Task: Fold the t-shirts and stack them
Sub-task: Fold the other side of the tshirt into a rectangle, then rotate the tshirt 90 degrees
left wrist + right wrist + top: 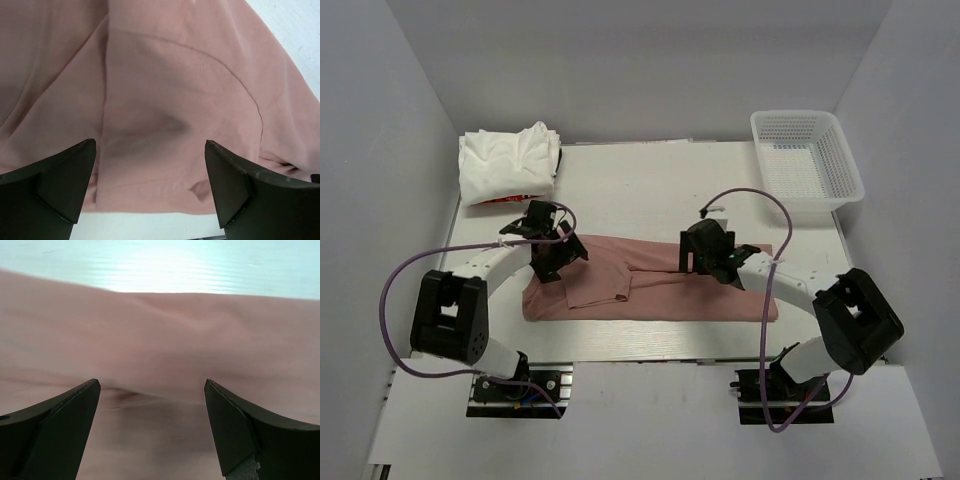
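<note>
While both arms reach over the middle of the white table [650,190], its contents stand as follows.

1. White t-shirts [508,163]: a loosely folded heap at the table's 10 o'clock corner. A strip of red shows under its near edge.
2. Left gripper [558,258]: at 5 o'clock of the heap and apart from it, over the left end of the pink shirt. The jaws are spread wide with nothing between them. In its wrist view both fingers [50,185] frame pink cloth crossed by a curved sleeve seam and a straight fold edge.
3. Dusty pink t-shirt [660,295]: folded into a long band running from 9 to 3 o'clock across the table's centre, plain side up. A sleeve flap lies over its left half.
4. Right gripper [705,252]: over the band's far edge, right of centre. The jaws are spread wide and hold nothing. Its wrist view shows pink cloth below and bare table at 12 o'clock.
5. White mesh basket [800,115]: at the 2 o'clock corner, well apart from the shirts.
</note>
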Robot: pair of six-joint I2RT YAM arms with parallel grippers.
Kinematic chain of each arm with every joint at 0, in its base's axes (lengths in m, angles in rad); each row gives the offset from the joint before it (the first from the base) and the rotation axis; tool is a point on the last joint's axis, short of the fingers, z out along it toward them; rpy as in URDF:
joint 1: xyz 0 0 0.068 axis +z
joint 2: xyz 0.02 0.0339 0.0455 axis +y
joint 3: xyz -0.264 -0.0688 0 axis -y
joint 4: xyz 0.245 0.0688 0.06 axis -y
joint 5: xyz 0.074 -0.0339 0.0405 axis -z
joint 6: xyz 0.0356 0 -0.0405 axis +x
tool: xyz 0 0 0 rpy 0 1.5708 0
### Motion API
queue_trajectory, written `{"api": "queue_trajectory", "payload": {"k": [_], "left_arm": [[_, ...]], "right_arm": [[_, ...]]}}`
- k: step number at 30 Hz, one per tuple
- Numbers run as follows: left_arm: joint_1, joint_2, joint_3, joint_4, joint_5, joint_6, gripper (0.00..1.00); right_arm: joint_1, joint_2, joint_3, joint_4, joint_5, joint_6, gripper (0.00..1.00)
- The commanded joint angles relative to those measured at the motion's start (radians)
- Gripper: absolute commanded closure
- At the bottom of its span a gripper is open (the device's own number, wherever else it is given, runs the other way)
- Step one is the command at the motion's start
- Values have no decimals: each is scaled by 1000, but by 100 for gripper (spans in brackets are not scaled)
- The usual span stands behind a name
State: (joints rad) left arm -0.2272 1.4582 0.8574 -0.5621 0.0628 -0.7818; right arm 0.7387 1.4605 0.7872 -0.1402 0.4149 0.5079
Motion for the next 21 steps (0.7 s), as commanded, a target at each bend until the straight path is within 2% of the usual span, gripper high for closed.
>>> {"api": "queue_trajectory", "payload": {"k": [1,7,9,13,14,16,17,19,20,21], "left_arm": [[-12,37,-8,94,58,12,1],[-21,221,52,126,55,21,1],[-21,276,107,93,39,32,1],[-21,408,231,73,-3,44,1],[-21,444,315,73,-3,53,1],[-21,577,428,24,-15,64,1],[-21,626,550,13,-6,64,1],[-34,787,682,-25,29,76,1],[-44,839,824,-42,44,85,1],[-61,893,895,-53,55,85,1]], "right_arm": [[-92,-45,-28,-15,35,-8,10],[-206,50,-39,40,-129,-43,10],[-222,122,-43,68,-168,-48,10],[-234,147,-100,62,-302,-11,10],[-231,112,-133,65,-321,-2,10],[-211,80,-193,86,-451,12,10],[-205,37,-228,83,-482,14,10],[-145,14,-252,25,-527,18,10],[-124,-6,-246,1,-534,20,10],[-51,-9,-241,-33,-536,21,10]]}}
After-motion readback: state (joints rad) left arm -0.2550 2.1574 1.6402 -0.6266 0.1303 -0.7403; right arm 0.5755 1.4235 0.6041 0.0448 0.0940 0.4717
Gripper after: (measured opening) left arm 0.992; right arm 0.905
